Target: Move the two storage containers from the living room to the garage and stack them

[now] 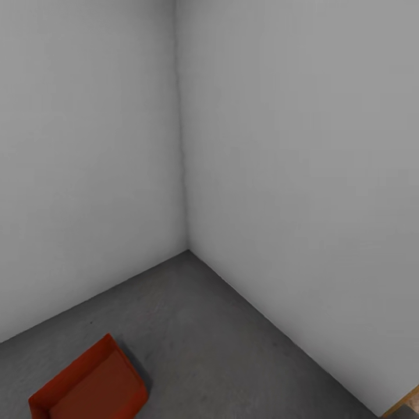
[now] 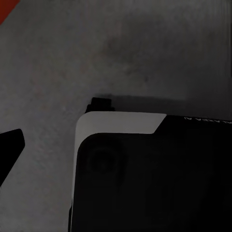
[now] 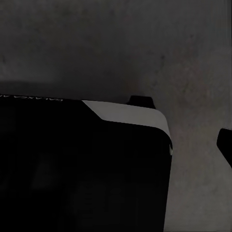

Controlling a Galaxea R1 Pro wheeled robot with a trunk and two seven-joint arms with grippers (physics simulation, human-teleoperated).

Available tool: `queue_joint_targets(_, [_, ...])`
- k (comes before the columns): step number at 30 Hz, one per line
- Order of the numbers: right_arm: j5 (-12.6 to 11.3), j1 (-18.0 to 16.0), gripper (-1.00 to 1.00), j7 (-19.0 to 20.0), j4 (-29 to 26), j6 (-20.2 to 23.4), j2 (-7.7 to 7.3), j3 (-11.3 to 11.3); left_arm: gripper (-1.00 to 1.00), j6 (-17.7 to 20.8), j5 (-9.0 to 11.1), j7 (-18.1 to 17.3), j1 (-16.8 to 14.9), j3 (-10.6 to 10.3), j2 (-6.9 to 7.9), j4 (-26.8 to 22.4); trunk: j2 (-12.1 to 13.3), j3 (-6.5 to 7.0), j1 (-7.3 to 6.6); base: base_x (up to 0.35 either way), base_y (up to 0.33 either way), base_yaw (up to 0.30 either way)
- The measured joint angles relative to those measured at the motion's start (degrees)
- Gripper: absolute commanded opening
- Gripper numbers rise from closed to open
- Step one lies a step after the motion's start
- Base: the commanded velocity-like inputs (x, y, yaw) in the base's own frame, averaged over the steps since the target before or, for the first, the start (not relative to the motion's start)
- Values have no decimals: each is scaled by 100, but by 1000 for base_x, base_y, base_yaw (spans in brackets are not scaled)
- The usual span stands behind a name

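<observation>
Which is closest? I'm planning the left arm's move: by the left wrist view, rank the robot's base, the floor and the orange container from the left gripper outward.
1. robot's base: close alongside, frontmost.
2. floor: bare concrete past the base.
3. orange container: a corner of it, farthest off.

I'm looking into a bare garage corner: two plain grey-white walls (image 1: 291,145) meeting over a rough, mottled dark grey concrete floor (image 1: 203,326), with an orange-red storage container (image 1: 87,387) sitting on it.

Bare grey-white walls (image 1: 291,174) meet at corner; mottled concrete floor (image 1: 215,337).
</observation>
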Motion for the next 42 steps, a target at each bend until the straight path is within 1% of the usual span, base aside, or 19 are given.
queue_joint_targets(7, [0, 0, 100, 0, 0, 0, 0, 0, 100, 0, 0, 0, 0, 1, -1, 0, 0, 0, 0, 0, 0, -223])
queue_joint_targets(13, [-42, -1, 100, 0, 0, 9, -5, -3, 100, 0, 1, 8, 1, -2, 4, -2, 0, 0, 0, 0, 0, -35])
queue_joint_targets(18, [-15, -1, 100, 0, 0, 4, -8, -2, 100, 0, 1, 8, 1, -3, 6, -2, 0, 0, 0, 0, 0, 0])
queue_joint_targets(22, [-19, 0, 100, 122, 0, 3, -1, 0, 100, 0, 0, 8, 1, -3, 0, -1, 0, 0, 0, 0, 0, -63])
queue_joint_targets(42, [-35, 0, 100, 123, 0, 2, 0, -3, 100, 0, 0, 8, 0, 0, -1, 0, 0, 0, 0, 0, 0, -232])
